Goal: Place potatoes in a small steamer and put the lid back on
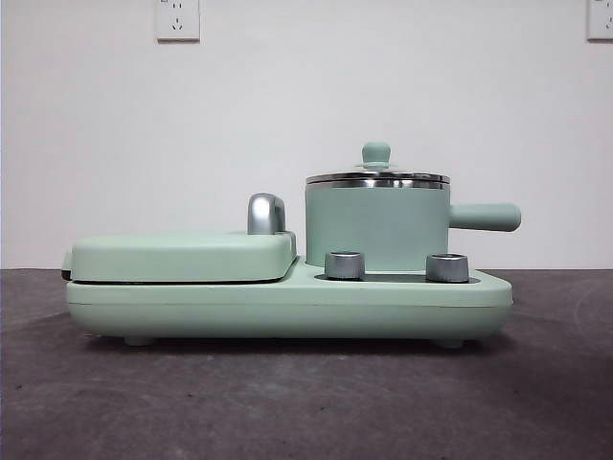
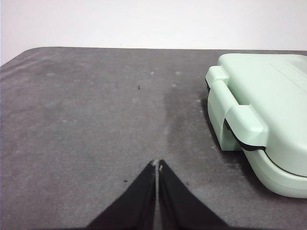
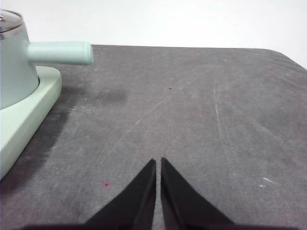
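Left pincer [image 2: 157,165] and right pincer [image 3: 158,163] hovered clenched, empty, over bench [image 3: 192,105]; lid [image 1: 377,176] sat on small steamer [image 1: 376,228]; lifting it by its knob should come first.

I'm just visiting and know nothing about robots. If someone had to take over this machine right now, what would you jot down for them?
Left gripper: shut, empty, low over the bare table beside the flat griddle cover.
Right gripper: shut, empty, over the table on the pot-handle side.
Small steamer stands on the green cooker base, behind two silver dials. Its handle sticks out sideways.
The lid sits on the steamer.
No potato shows in any view; whether one is inside the pot cannot be told.
Done: nothing that can be confirmed. Left: check for the potato; if it is not inside, lift the lid, load it, and close again.
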